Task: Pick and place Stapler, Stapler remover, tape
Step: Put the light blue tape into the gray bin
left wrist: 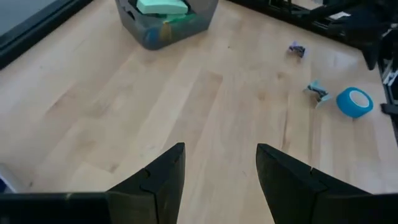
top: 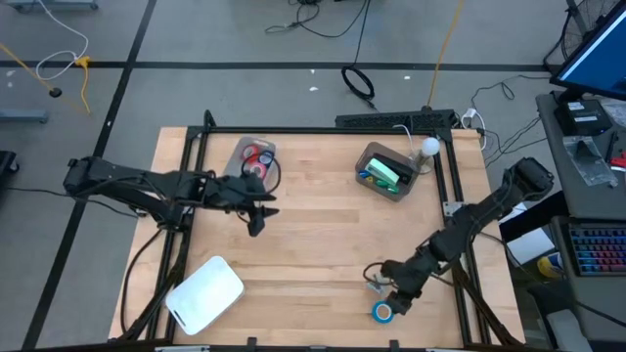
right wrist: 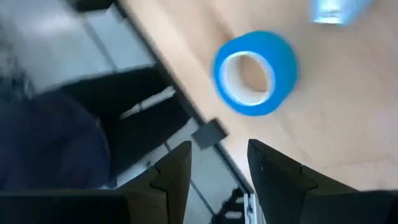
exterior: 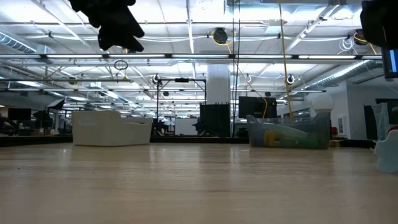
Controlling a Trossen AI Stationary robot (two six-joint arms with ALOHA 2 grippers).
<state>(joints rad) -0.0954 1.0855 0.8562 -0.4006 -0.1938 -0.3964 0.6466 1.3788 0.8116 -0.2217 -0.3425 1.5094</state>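
A blue tape (top: 382, 312) roll lies flat on the wood near the table's front edge, right of the middle; it also shows as the tape (right wrist: 255, 71) in the right wrist view. My right gripper (top: 395, 299) hovers open just beside and above it, touching nothing. A small metal stapler remover (left wrist: 317, 92) lies next to the roll. Red tape rolls (top: 258, 156) lie in an opaque tray (top: 240, 154) at the far left. My left gripper (left wrist: 221, 180) is open over the bare table's left half. A green thing (top: 386, 174) sits in a grey bin; whether it is the stapler I cannot tell.
The grey bin (top: 370, 156) stands at the far right, with a white ball (top: 429, 147) beside it. A white rounded object (top: 203, 293) lies at the near left corner. Another small piece (left wrist: 297, 50) lies on the wood. The table's middle (top: 323, 235) is bare wood.
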